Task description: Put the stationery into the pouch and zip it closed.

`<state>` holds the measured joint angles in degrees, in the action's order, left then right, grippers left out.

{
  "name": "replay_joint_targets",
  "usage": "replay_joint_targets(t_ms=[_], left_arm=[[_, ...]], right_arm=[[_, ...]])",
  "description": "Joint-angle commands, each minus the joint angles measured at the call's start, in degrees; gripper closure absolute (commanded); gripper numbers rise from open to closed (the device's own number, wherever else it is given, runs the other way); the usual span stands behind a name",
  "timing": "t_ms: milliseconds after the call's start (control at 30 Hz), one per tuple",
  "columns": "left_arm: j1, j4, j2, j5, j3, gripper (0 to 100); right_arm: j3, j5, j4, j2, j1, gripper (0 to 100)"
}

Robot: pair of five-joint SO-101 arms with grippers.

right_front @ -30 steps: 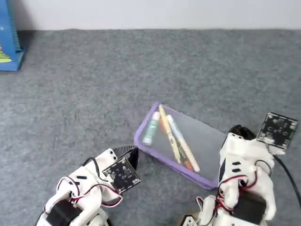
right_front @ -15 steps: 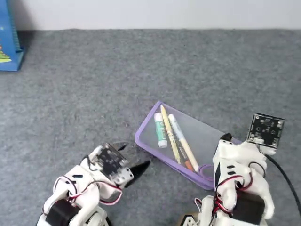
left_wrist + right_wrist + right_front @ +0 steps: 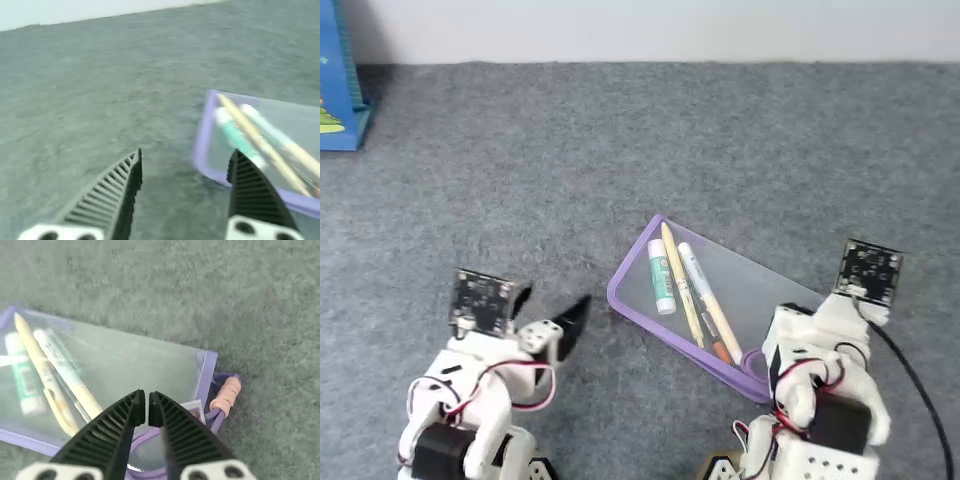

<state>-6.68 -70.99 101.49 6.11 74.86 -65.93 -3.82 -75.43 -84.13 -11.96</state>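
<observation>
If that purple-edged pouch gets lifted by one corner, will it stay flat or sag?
The pouch would probably sag: its walls look like thin clear film. The pens lie loose inside and would likely slide toward the low end.

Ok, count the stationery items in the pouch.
3 clearly, side by side in the pouch: green-and-white tube nearest the left arm, yellow pencil midway, pale pen nearest the right arm. An orange bit beneath may be a fourth.

My left arm [image 3: 470, 410] and right arm [image 3: 825, 400], in the frame's lower corners, are white shells strung with red, white and black wires. Each carries a square black camera board [image 3: 482, 303]. The left gripper [image 3: 185, 160] has ribbed black fingers [image 3: 117, 200] on white bases with screw holes.
</observation>
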Motion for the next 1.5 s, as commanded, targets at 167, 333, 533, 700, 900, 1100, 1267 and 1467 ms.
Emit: replay_joint_targets(t_ms=[167,333,533,700,900,1100,1267,1467], left_arm=[[8.26,3.16,0.18,-5.54,6.73,100],[8.26,3.16,0.18,-6.33,12.53,99],[8.35,3.43,0.18,-6.51,18.59,99],[8.35,3.43,0.18,-6.59,20.88,99],[8.26,3.08,0.18,-6.59,21.76,99],[8.26,3.08,0.18,-6.33,21.76,99],[8.26,3.08,0.18,-6.33,21.76,99],[8.18,3.08,0.18,-6.33,21.76,99]], right_arm=[[-8.44,2.46,4.97,-0.04,1.45,98.9],[-17.23,2.55,11.03,-0.04,2.24,99.0],[-26.99,5.8,17.27,-0.04,2.33,99.0],[-27.25,8.18,17.54,-0.13,2.24,99.0],[-28.13,8.26,17.54,-0.13,2.15,99.0],[-28.13,8.0,17.54,-0.13,1.8,99.0],[-28.13,8.0,17.54,-0.13,1.8,99.0],[-28.13,8.09,17.54,-0.13,1.89,99.0]])
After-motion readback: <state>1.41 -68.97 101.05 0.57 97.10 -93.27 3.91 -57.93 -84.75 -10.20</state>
